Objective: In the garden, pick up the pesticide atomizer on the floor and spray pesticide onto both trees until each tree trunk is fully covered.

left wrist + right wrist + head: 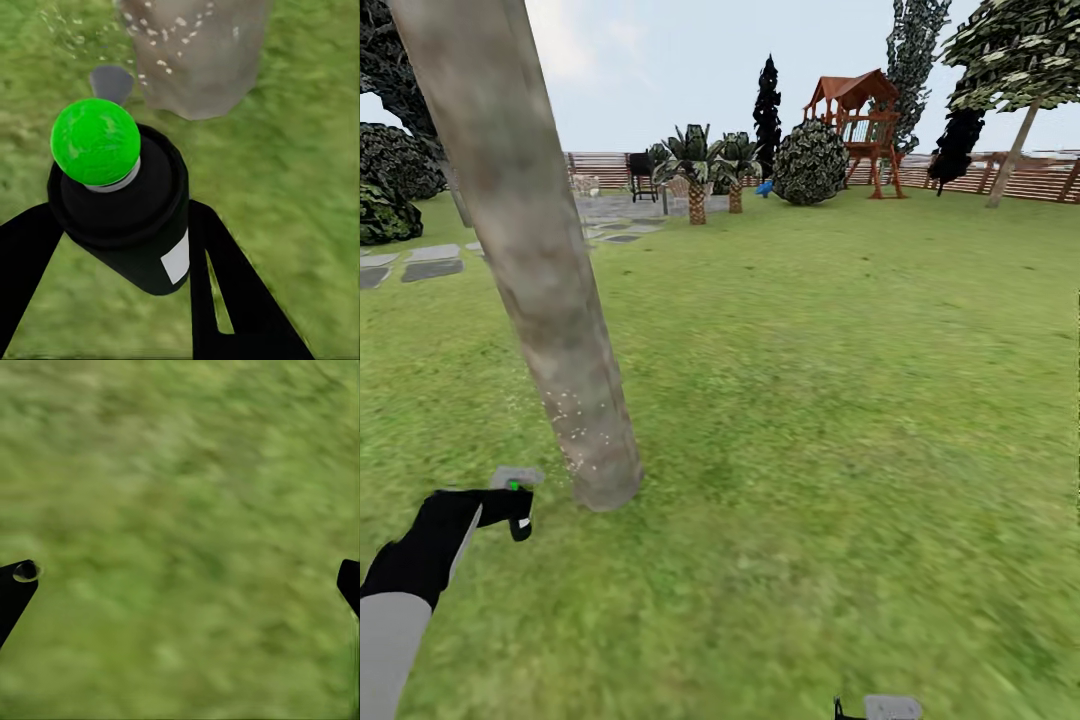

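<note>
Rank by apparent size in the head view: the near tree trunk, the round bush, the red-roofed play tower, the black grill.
1. Near tree trunk, though closeness to the camera inflates it.
2. Play tower and round bush: the tower looks larger.
3. Black grill, smallest.

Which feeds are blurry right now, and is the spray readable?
Head view: lawn smeared toward the lower right; trunk fairly sharp, whitish specks visible. Left wrist view: atomizer crisp, grass soft. Right wrist view: grass heavily blurred.
</note>
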Controlling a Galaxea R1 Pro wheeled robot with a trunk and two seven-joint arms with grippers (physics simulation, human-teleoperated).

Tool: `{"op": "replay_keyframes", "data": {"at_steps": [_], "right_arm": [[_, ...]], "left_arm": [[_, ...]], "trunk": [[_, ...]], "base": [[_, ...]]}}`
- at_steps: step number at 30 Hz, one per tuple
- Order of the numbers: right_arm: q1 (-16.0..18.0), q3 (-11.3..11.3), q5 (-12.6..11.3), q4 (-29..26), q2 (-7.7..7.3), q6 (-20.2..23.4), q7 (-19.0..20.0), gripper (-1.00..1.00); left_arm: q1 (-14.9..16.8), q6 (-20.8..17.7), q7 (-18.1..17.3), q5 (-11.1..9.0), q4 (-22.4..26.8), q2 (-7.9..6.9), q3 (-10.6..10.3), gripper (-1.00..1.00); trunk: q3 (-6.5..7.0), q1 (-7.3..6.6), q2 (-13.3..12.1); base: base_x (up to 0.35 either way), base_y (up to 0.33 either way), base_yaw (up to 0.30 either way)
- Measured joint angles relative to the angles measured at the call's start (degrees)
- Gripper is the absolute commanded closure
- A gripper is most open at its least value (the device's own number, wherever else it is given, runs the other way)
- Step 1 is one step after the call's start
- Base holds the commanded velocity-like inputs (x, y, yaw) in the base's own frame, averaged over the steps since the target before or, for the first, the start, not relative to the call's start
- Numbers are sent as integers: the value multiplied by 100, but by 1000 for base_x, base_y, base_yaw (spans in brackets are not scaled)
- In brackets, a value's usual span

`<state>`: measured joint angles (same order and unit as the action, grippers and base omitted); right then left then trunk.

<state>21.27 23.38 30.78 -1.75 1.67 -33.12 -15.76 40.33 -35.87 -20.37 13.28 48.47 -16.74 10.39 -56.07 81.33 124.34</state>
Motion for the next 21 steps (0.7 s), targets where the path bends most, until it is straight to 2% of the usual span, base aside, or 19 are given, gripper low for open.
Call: {"op": "replay_keyframes", "data": {"at_steps": [2, 3, 4, 6, 9, 11, 14, 17, 19, 21], "right_arm": [[0, 5, 55, -10, 3, -1, 2, -100], [0, 4, 65, -86, 6, -8, -4, -100], [0, 2, 67, -133, 3, -4, -5, -100], [0, 2, 68, -159, -6, 0, -6, -100], [0, 1, 69, -162, -23, 7, -6, -100], [0, 1, 69, -155, -25, 7, -6, -100], [0, 0, 69, -142, -26, 5, -6, -100], [0, 0, 69, -138, -26, 7, -6, -100], [0, 1, 69, -133, -29, 7, -15, -100], [0, 1, 69, -132, -32, 7, -22, -100]], "left_arm": [[-28, 420, 261, -182, -517, 13, 5, 100], [-35, 831, 526, -412, -947, 17, 7, 100], [-37, 1074, 725, -551, -1211, 24, 2, 100], [-37, 1372, 959, -668, -1539, 152, -1, 100], [-43, 1800, 1510, -702, -1947, 390, -7, 100], [-45, 1977, 1740, -696, -2276, 530, -3, 100], [-43, 2371, 1933, -686, -2662, 581, -1, 100], [-91, 2438, 2074, -708, -2814, 597, -1, 100], [-103, 2451, 2096, -716, -2847, 700, -3, 100], [-102, 2453, 2104, -707, -2844, 738, 1, 100]], "trunk": [[0, 0, 0], [0, 0, 0], [0, 0, 0], [0, 0, 0], [0, 0, 0], [0, 0, 0], [1, 0, 0], [0, 0, 0], [1, 0, 0], [1, 0, 0]], "base": [[79, -269, 0], [119, -271, 0], [124, -270, 0], [127, -271, 0], [118, -271, 0], [112, -271, 0], [138, -270, 0], [159, -258, 0], [167, -254, 7], [179, -243, 128]]}}
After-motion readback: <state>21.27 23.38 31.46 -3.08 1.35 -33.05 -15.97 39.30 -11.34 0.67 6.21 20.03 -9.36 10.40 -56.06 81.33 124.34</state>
